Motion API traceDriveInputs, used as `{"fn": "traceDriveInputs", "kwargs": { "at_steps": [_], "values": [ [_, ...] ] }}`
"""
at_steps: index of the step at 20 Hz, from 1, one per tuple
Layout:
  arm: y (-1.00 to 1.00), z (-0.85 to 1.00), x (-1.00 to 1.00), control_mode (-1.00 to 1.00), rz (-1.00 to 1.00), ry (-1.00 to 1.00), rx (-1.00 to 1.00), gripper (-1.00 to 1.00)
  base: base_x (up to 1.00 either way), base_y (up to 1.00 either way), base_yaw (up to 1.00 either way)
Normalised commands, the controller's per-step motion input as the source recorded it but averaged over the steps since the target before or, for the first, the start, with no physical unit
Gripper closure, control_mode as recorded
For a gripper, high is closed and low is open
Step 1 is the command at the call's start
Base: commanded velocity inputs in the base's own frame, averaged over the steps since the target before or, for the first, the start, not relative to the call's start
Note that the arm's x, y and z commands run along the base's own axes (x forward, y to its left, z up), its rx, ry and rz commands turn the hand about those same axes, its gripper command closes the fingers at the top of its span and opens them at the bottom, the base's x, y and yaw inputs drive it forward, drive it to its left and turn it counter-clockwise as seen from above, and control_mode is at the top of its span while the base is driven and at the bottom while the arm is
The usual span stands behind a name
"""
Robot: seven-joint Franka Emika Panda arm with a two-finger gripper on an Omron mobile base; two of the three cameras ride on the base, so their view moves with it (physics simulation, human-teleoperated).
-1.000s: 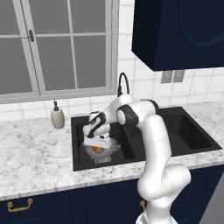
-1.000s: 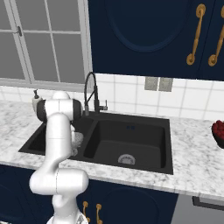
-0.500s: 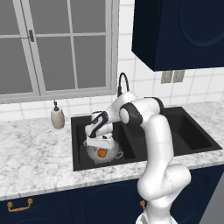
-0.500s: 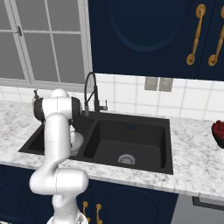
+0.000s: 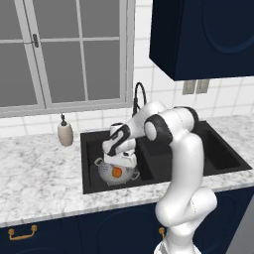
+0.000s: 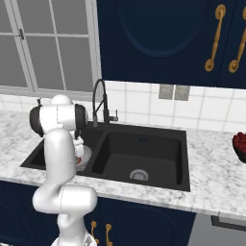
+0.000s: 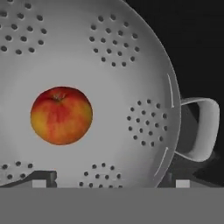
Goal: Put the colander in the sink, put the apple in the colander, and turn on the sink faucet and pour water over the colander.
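The silver colander (image 5: 105,173) sits in the left basin of the black sink (image 5: 88,145). The red-orange apple (image 5: 116,172) lies inside it, apart from the fingers. My gripper (image 5: 122,159) hangs just above the colander, open. In the hand view the apple (image 7: 61,115) rests on the colander's (image 7: 131,65) holed floor. My gripper (image 7: 112,181) is spread wide there, with nothing between its fingertips (image 7: 43,177). One loop handle (image 7: 202,127) sticks out to the right. The black gooseneck faucet (image 5: 138,95) stands behind the sink. No water is in view at its spout.
A beige soap bottle (image 5: 65,133) stands on the marble counter left of the sink. From the right, the faucet (image 6: 99,98) rises behind the divider and the right basin (image 6: 144,146) holds only its drain. A bowl of red fruit (image 6: 239,144) sits far right.
The jaws have spread wider above the apple, which now lies free in the colander. The hand has shifted slightly to the right.
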Motion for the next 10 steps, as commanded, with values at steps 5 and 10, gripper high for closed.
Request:
{"fn": "traceDriveInputs", "kwargs": {
  "at_steps": [5, 10],
  "values": [
    [-0.03, 0.99, -0.51, -1.0, 0.04, -0.12, 0.0, -1.0, 0.0, 0.0, 0.0],
    [-0.15, 0.85, -0.51, -1.0, 0.15, -0.1, 0.0, -1.0, 0.0, 0.0, 0.0]
  ]
}}
